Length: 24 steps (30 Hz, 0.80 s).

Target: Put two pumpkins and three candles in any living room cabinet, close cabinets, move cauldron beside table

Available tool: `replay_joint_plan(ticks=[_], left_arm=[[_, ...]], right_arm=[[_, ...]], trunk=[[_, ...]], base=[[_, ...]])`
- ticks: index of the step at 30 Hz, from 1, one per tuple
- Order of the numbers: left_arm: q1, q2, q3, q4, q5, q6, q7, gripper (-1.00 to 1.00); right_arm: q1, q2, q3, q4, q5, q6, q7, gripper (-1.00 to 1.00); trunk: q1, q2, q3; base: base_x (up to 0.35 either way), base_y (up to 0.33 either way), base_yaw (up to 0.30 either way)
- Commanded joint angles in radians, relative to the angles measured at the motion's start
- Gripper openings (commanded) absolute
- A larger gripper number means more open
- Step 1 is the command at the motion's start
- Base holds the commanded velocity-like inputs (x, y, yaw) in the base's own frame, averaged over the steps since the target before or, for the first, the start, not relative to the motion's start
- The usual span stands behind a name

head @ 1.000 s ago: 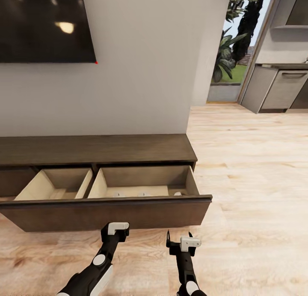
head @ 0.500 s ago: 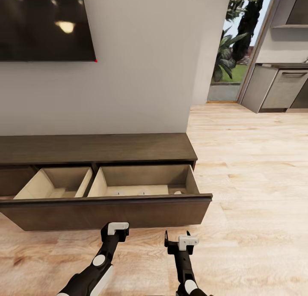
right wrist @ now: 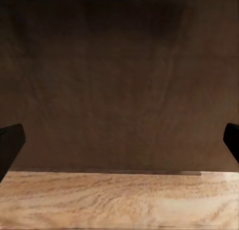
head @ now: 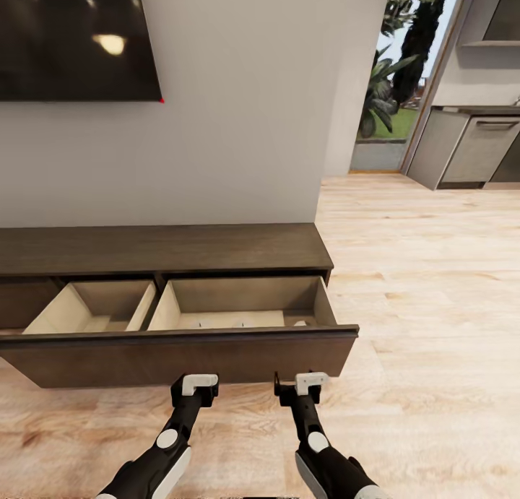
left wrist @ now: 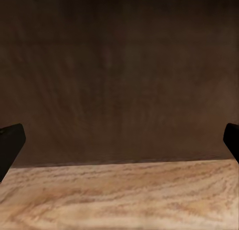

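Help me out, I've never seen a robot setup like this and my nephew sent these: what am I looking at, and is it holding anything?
These are simulator renders of a two-armed wheeled robot. The big picture comes from its head camera, looking down at its left gripper and right gripper. Both point at the pulled-out drawer front of a long dark wood cabinet under a wall screen. The two dark pictures come from cameras on each wrist, facing that brown front above the wood floor. Both grippers are open and hold nothing. Small pale things lie low in the drawer, mostly hidden.

Black arms w/ white shells, grey round joint caps.
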<state>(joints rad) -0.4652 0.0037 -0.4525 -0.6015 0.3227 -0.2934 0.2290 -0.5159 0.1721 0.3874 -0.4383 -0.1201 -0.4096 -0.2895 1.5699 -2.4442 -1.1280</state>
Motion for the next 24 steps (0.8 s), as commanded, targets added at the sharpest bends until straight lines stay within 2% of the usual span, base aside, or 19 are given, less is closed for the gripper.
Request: replay_joint_plan(ticks=[1,5,9,13,18,24], left_arm=[[-0.001,0.001,-0.008,0.000,0.006,-0.004,0.007,1.00],[-0.001,0.001,-0.007,-0.002,0.009,-0.004,0.004,1.00],[-0.001,0.001,-0.007,-0.015,0.010,-0.004,0.003,1.00],[-0.001,0.001,-0.008,-0.032,0.009,-0.003,0.003,1.00],[-0.001,0.001,-0.008,-0.039,0.009,-0.003,0.001,1.00],[-0.001,0.001,-0.008,-0.037,0.009,-0.003,0.002,1.00]], right_arm=[[-0.005,-0.001,0.004,0.002,-0.011,0.006,0.002,1.00],[-0.012,-0.006,-0.029,0.044,-0.011,0.022,0.020,1.00],[-0.016,-0.009,-0.041,0.070,-0.012,0.024,0.039,1.00],[-0.017,-0.010,-0.047,0.080,-0.013,0.021,0.050,1.00],[-0.016,-0.016,-0.049,0.083,-0.013,0.013,0.055,1.00],[-0.016,-0.027,-0.050,0.081,-0.020,0.010,0.057,1.00]], trunk=[[0.004,-0.008,-0.004],[0.008,-0.015,-0.007],[0.008,-0.015,-0.007],[0.008,-0.015,-0.007],[0.027,-0.050,-0.023],[0.027,-0.050,-0.023]], base=[[0.000,0.000,0.000],[0.000,0.000,0.000],[0.000,0.000,0.000],[0.000,0.000,0.000],[0.000,0.000,0.000],[0.000,0.000,0.000]])
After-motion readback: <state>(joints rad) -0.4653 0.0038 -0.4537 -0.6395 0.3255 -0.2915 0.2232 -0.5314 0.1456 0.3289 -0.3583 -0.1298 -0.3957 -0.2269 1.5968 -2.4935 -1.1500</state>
